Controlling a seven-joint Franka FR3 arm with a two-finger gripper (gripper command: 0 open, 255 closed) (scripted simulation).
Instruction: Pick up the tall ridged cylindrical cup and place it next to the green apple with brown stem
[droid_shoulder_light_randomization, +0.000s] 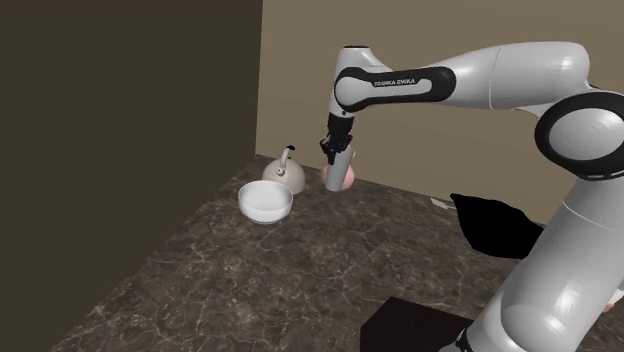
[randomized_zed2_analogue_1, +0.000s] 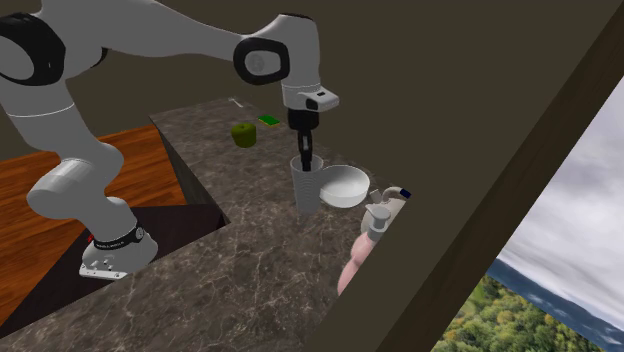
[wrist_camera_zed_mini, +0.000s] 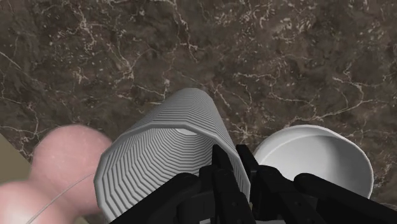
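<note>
ridged cup (wrist_camera_zed_mini: 191, 114) clasped at its rim by the tool (wrist_camera_zed_mini: 232, 158).

The tall ridged cylindrical cup (wrist_camera_zed_mini: 165, 153) is pale grey, shading darker inside, and the two-finger gripper (wrist_camera_zed_mini: 233, 159) is all black. The stone countertop (wrist_camera_zed_mini: 95, 51) is dark brown with thin pale veins. The round bowl (wrist_camera_zed_mini: 305, 143) is plain white, the rounded lump (wrist_camera_zed_mini: 67, 153) is pink, and the apple (randomized_zed2_analogue_1: 243, 135) is green.
</note>
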